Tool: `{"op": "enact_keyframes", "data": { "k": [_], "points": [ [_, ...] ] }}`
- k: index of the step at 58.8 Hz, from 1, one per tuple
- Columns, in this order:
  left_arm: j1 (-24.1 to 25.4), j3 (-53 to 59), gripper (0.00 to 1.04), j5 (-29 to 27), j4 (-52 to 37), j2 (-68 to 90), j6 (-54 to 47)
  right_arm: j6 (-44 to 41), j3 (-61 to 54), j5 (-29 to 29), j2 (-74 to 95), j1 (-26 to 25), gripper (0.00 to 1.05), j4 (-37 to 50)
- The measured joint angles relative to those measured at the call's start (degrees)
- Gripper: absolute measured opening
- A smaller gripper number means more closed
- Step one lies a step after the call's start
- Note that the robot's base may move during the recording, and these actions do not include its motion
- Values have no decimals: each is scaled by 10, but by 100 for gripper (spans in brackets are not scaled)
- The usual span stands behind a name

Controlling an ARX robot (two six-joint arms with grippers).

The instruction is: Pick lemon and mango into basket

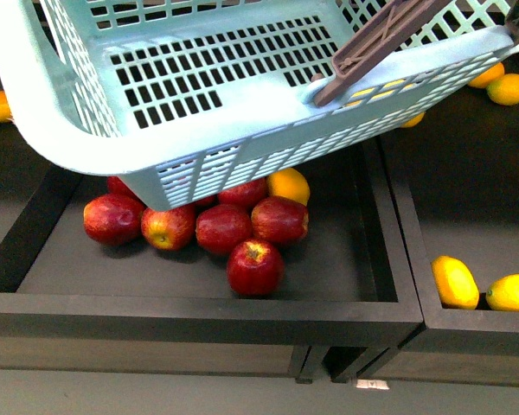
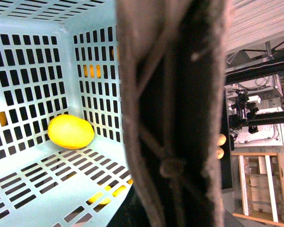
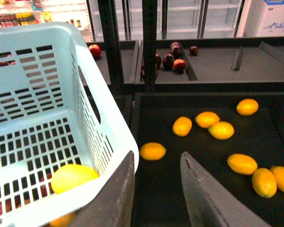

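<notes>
Though hidden from front, lemon (image 2: 71,131) lies in basket (image 3: 105,124); right gripper (image 3: 156,189) gapes empty, left gripper unclear.

Shop: fruit bins (image 1: 199,313), glass-door fridges (image 3: 217,19).

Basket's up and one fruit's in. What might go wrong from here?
1. The basket hangs tilted over the apples; more tilt might roll the yellow fruit out.
2. The open right gripper sits close to the basket's rim and might bump it.
3. The loose fruits nearby look alike, so a wrong pick seems possible.
</notes>
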State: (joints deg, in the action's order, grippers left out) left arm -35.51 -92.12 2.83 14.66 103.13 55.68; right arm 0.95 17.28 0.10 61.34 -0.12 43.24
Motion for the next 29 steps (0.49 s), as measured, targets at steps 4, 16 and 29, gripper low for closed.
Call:
{"op": "enact_keyframes", "data": {
  "k": [4, 16, 29],
  "points": [
    [0, 0, 5, 1, 0, 0, 0, -5, -30, -1, -31, 0, 2, 2],
    [0, 0, 5, 2, 0, 0, 0, -6, -88, -1, -107, 0, 2, -17],
    [0, 0, 5, 1, 0, 0, 1, -7, -115, -1, -163, 0, 20, -42]
  ]
}}
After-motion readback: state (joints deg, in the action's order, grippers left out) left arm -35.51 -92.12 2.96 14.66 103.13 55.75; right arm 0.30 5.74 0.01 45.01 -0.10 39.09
